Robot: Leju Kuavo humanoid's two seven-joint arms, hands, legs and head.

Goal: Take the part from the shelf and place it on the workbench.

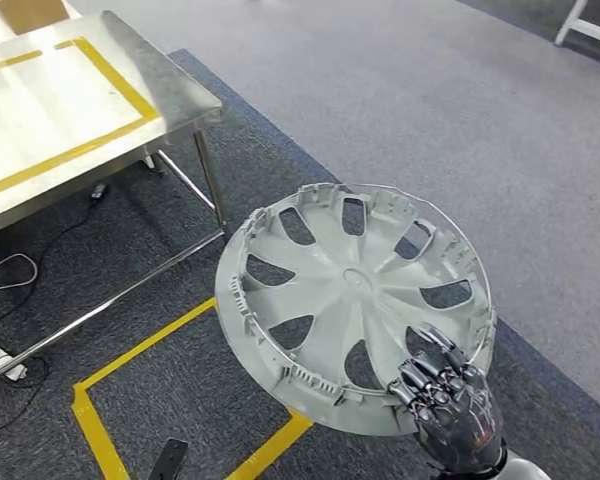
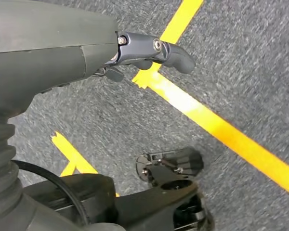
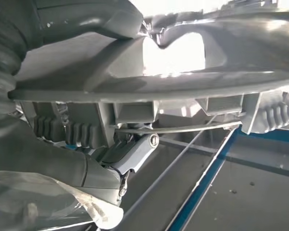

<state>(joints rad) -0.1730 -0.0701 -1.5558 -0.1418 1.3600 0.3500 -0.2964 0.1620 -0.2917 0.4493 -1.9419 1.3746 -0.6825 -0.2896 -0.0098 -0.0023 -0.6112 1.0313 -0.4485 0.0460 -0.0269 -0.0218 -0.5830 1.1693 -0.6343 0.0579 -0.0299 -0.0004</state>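
1. Hubcap (image 1: 355, 305): the pale grey part was off the shelf, held roughly flat in the air over the carpet, inner face up.
2. Right hand (image 1: 449, 405) gripped its near rim, thumb under, fingers over, probably to keep it level.
3. Left hand (image 2: 150, 53) hung over the yellow floor tape (image 2: 223, 130), holding nothing, fingers apart.
4. Steel workbench (image 1: 172, 95) stood well apart; the hubcap was nearest its right corner.

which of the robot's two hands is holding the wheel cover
The right hand: its fingers grip the wheel cover by the rim; the left hand holds nothing.
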